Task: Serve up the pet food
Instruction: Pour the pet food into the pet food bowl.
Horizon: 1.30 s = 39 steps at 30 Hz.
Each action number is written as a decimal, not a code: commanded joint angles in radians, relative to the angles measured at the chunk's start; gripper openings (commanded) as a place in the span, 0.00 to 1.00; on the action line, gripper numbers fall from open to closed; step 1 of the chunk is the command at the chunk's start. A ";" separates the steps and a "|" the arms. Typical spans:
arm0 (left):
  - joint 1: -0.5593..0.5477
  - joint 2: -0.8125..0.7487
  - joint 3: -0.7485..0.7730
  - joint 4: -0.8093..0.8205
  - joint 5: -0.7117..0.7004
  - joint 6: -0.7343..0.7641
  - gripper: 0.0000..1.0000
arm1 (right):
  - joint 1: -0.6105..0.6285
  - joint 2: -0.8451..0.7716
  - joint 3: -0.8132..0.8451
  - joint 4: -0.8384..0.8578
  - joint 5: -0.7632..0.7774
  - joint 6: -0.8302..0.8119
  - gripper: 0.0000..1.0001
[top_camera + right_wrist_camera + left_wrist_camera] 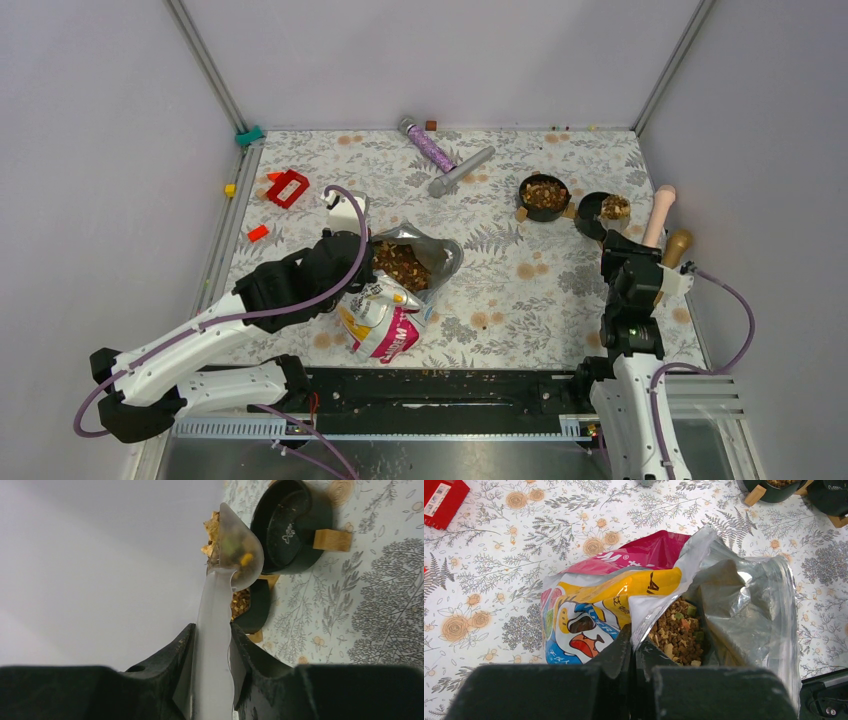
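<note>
Right end effector (212, 637) pinches scoop (235, 555) of pet food (211, 527), arm extended over bowl (259, 611); left end effector (633, 647) clamps bag (624, 582) rim.

Light is bright and even, shadows soft, glare on the bag (624, 582), wrist-view foregrounds blurred.

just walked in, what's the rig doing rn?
The left gripper is pinched on the rim of the open bag, with kibble showing inside. The right gripper is shut on the handle of a translucent scoop loaded with kibble, held at the right black bowl, which is still empty. The left black bowl is already filled.
</note>
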 commanded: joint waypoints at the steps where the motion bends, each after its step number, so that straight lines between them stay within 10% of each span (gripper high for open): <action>1: -0.015 0.003 0.032 0.115 -0.008 -0.004 0.00 | -0.034 0.041 -0.004 0.063 -0.036 -0.006 0.00; 39: -0.014 0.009 0.036 0.112 -0.024 0.004 0.00 | -0.175 0.337 0.171 -0.054 -0.191 -0.065 0.00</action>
